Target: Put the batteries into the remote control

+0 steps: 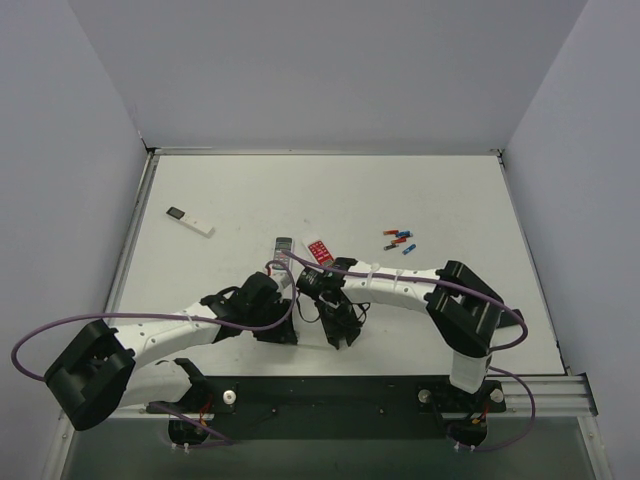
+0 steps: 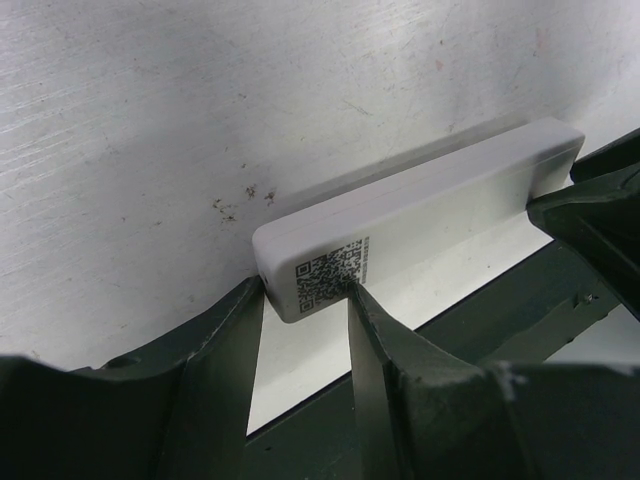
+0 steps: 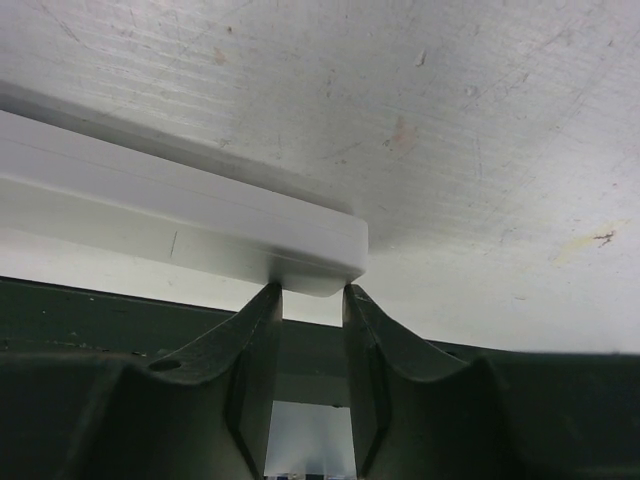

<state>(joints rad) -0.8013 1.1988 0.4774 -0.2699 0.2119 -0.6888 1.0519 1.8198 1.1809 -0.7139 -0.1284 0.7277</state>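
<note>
The left gripper has its jaws partly apart, the fingertips touching the QR-coded end of the remote control. At the other end, the right gripper has its jaws narrowly apart against the remote's rounded edge. Whether either gripper truly clamps the remote, I cannot tell. The remote sits near the table's front edge, well apart from the batteries.

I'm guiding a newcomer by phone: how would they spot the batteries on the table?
On the white table, look right of centre, just beyond the right arm. The batteries lie there in a loose cluster: tiny red and blue cylinders, far smaller than the dark-faced remote farther left.
</note>
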